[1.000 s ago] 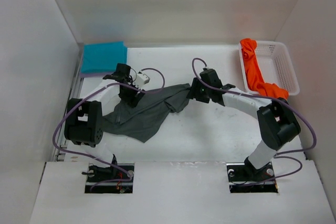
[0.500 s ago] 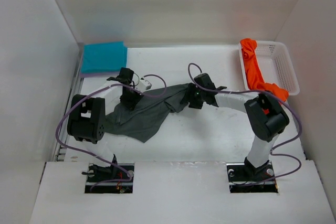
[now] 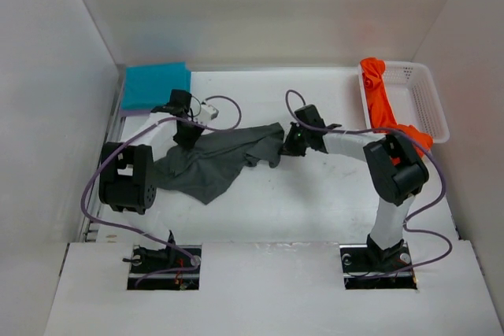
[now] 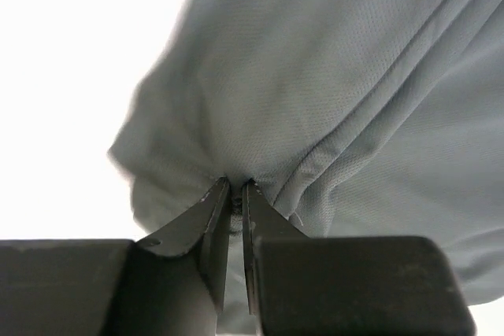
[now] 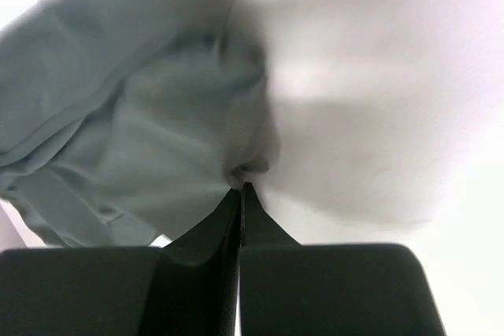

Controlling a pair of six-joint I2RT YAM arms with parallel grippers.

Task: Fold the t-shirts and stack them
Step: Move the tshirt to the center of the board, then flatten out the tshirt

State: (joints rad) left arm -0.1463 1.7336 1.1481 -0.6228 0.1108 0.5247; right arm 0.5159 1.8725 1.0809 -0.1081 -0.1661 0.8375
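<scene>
A crumpled dark grey t-shirt (image 3: 213,161) lies spread across the middle of the table. My left gripper (image 3: 187,138) is at its back left edge, shut on a pucker of the grey cloth (image 4: 354,76), which bunches between the tips of the left gripper (image 4: 235,186). My right gripper (image 3: 290,147) is at the shirt's right end. In the right wrist view the right gripper (image 5: 239,189) is shut, with a small fold of grey cloth (image 5: 118,116) pinched at its tips. A folded teal t-shirt (image 3: 155,86) lies at the back left. An orange t-shirt (image 3: 382,108) hangs in the basket.
The white mesh basket (image 3: 429,104) stands at the back right against the wall. White walls enclose the table on the left, back and right. Purple cables loop from both arms over the table.
Both grippers have shut on the dark grey t-shirt. The left gripper has moved toward the back, and the shirt has shifted back and left with it.
</scene>
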